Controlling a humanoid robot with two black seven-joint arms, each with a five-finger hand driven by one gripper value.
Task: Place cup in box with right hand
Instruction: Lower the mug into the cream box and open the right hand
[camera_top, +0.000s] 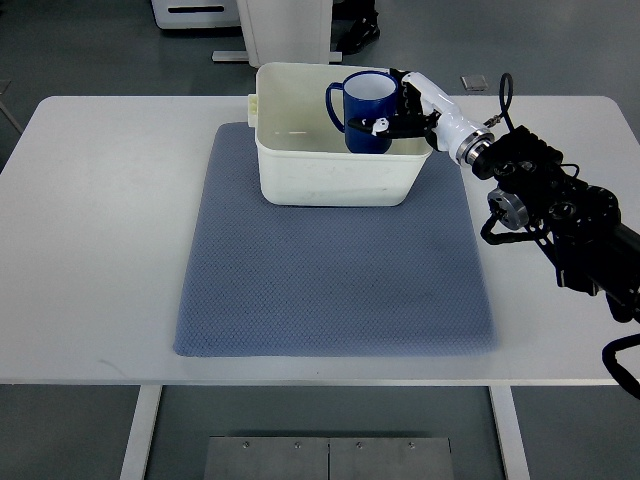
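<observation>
A dark blue cup (366, 110) with a white inside and its handle pointing left is held upright over the right part of the cream plastic box (330, 180). My right hand (400, 110) is shut on the cup from its right side, black fingers wrapped around the cup's wall. Its black arm (560, 205) comes in from the right edge. The cup's base sits below the box rim; whether it touches the box floor is hidden. The left arm is out of view.
The box stands at the far end of a blue-grey mat (330, 280) on a white table (90, 250). Beyond the table's far edge are white furniture bases (240, 25) on the floor.
</observation>
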